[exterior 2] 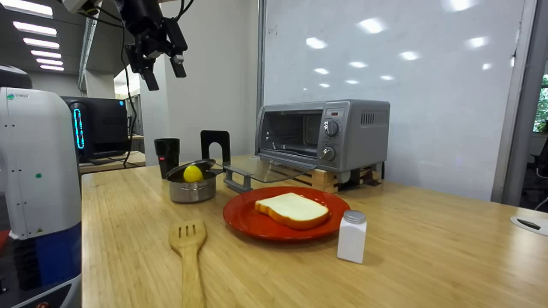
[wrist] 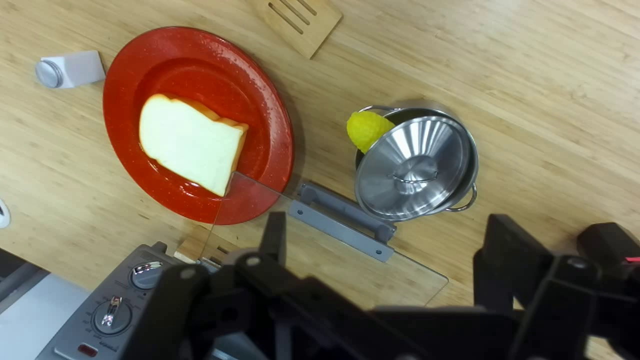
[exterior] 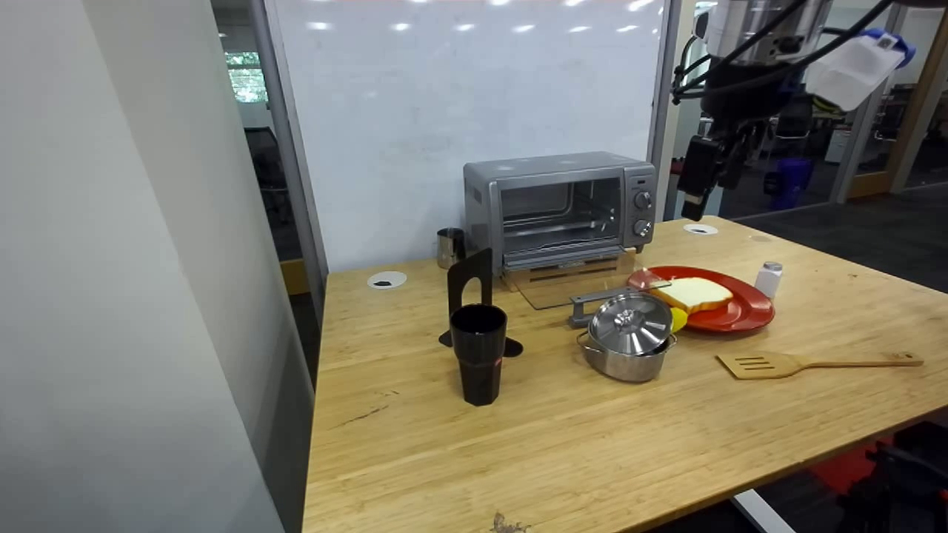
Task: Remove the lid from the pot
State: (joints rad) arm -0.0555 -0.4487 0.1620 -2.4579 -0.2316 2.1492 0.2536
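The shiny silver lid (exterior: 631, 323) rests tilted on the small steel pot (exterior: 626, 366). In the wrist view the lid (wrist: 415, 165) sits off-centre, with a thin loop handle on top and part of the pot's rim (wrist: 473, 150) showing. A yellow lemon-like piece (wrist: 367, 130) sticks out between lid and pot; it also shows in an exterior view (exterior 2: 193, 174) above the pot (exterior 2: 192, 193). My gripper (exterior: 709, 198) is open and empty, high above the table. It also shows in an exterior view (exterior 2: 166, 82) and in the wrist view (wrist: 385, 217).
The toaster oven (exterior: 485, 200) stands behind with its glass door down; its door handle (wrist: 345, 220) lies close beside the pot. Around are a red plate (exterior 2: 244, 222) with bread (exterior 2: 295, 207), a wooden spatula (exterior 2: 188, 239), a white shaker (exterior 2: 352, 237), a black cup (exterior: 480, 355) and a black stand (exterior: 453, 289).
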